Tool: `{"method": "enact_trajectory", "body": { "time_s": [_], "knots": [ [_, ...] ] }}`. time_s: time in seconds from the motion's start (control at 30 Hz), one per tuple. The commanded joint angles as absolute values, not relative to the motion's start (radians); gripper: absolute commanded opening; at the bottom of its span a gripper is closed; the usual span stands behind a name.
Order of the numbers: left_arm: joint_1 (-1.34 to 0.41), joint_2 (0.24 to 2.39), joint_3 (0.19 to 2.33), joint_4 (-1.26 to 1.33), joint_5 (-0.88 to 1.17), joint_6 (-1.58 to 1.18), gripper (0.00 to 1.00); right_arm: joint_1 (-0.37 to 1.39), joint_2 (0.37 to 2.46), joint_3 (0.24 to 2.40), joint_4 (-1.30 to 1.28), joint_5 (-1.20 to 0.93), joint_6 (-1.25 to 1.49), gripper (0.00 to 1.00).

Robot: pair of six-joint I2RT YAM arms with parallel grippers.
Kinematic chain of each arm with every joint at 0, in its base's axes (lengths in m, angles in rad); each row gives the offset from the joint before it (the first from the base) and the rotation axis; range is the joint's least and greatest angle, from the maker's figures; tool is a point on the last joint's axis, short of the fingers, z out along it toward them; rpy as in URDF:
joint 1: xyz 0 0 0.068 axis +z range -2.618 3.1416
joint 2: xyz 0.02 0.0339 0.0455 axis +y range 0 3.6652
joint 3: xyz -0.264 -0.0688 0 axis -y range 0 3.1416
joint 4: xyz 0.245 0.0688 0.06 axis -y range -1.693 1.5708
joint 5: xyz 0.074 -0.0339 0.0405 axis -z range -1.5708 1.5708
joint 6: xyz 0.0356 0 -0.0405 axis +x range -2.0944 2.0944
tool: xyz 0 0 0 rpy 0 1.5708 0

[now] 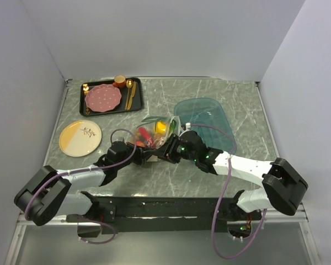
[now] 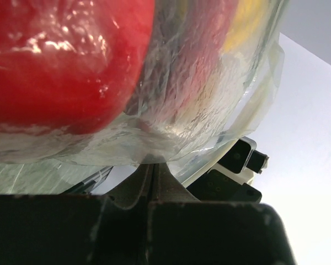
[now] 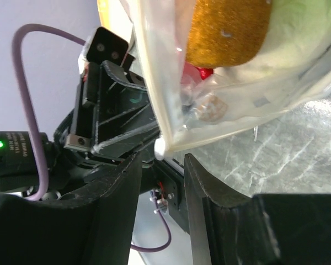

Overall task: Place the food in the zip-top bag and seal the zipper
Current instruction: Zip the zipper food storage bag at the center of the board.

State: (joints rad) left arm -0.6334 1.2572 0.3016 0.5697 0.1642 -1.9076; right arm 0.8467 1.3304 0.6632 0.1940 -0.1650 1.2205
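The clear zip-top bag (image 1: 154, 132) lies mid-table with the food inside. In the left wrist view the red apple (image 2: 60, 61) and a yellow piece (image 2: 245, 22) press against the bag's plastic (image 2: 209, 127). My left gripper (image 2: 149, 163) is shut on the bag's lower edge; it also shows in the top view (image 1: 141, 152). In the right wrist view an orange round fruit (image 3: 229, 27), a small brown nut cluster (image 3: 209, 107) and a pale piece (image 3: 300, 33) show through the bag. The whitish zipper strip (image 3: 154, 94) ends between the tips of my open right gripper (image 3: 163, 158), unpinched.
A teal oval tray (image 1: 209, 118) lies just right of the bag. A black tray (image 1: 133, 105) at the back left holds a pink dotted plate (image 1: 103, 97), a brown cup (image 1: 119, 81) and gold cutlery. A yellow-and-white plate (image 1: 80, 138) sits at the left.
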Motion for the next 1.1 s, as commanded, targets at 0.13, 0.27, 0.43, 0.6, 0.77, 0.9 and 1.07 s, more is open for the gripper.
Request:
{"method": "enact_trajectory", "body": {
  "time_s": [0.13,0.27,0.43,0.6,0.77,0.9,1.07],
  "knots": [
    [-0.635,1.262,0.31,0.65,0.179,-1.899,0.01,0.844,1.351,0.681,0.267,-0.13,1.241,0.43],
    [-0.64,1.255,0.298,0.664,0.169,-1.905,0.01,0.824,1.362,0.675,0.284,-0.135,1.253,0.43],
    [-0.64,1.265,0.293,0.675,0.164,-1.91,0.01,0.81,1.37,0.652,0.339,-0.163,1.281,0.38],
    [-0.646,1.284,0.285,0.71,0.172,-1.921,0.01,0.796,1.382,0.637,0.367,-0.179,1.293,0.22],
    [-0.647,1.275,0.284,0.693,0.164,-1.917,0.01,0.796,1.367,0.635,0.361,-0.183,1.293,0.07],
    [-0.647,1.266,0.272,0.695,0.166,-1.922,0.01,0.795,1.356,0.632,0.345,-0.175,1.287,0.06],
    [-0.647,1.22,0.213,0.724,0.16,-1.956,0.01,0.741,1.329,0.609,0.304,-0.158,1.264,0.01]
  ]
}}
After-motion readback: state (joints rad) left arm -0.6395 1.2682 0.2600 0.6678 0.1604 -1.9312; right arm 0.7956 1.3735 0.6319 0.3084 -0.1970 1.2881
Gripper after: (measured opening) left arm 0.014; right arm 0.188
